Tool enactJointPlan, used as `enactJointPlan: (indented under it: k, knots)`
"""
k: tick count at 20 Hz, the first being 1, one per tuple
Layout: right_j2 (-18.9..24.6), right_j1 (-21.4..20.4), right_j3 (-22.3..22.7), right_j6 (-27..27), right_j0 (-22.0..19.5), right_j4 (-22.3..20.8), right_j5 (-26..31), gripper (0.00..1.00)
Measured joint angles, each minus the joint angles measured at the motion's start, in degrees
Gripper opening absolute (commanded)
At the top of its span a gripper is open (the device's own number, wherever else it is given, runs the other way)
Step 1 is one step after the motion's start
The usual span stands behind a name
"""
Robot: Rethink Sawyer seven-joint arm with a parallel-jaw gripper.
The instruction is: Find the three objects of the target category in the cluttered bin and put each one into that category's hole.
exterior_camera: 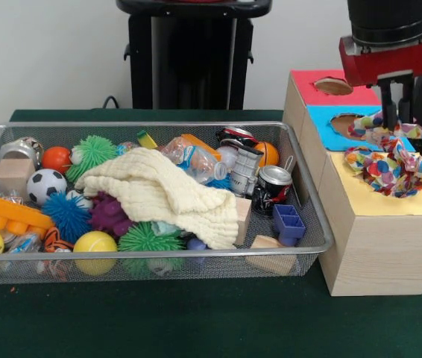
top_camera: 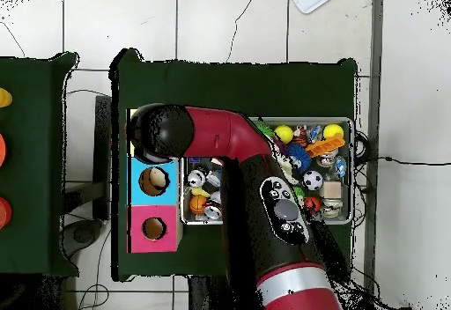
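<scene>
A colourful polka-dot cloth [exterior_camera: 388,165] lies bunched on the yellow part of the wooden box [exterior_camera: 379,239], and one end reaches up beside the blue section's hole [exterior_camera: 343,121]. My gripper [exterior_camera: 396,119] comes down at a slight tilt onto that upper end and looks shut on it. The cloth hides any hole in the yellow part. In the wire bin [exterior_camera: 309,195], a cream towel [exterior_camera: 168,195] is draped over the clutter. In the overhead view, the arm's head [top_camera: 163,132] covers the gripper, the cloth and the yellow part.
The bin holds spiky balls, a soccer ball [exterior_camera: 45,184], cans [exterior_camera: 274,186], a plastic bottle, wooden blocks and a blue brick [exterior_camera: 289,222]. The red section has its own hole [exterior_camera: 333,86]. In the overhead view, the arm [top_camera: 264,201] crosses the bin [top_camera: 351,173].
</scene>
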Motion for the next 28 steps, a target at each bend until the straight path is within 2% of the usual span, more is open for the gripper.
enactJointPlan:
  k: [15,28]
  knots:
    - [-3.2,4.0,-1.8,0.0,3.3,-0.9,-5.3,0.00]
    - [-4.9,5.1,-3.3,0.0,4.8,-0.5,-5.6,0.00]
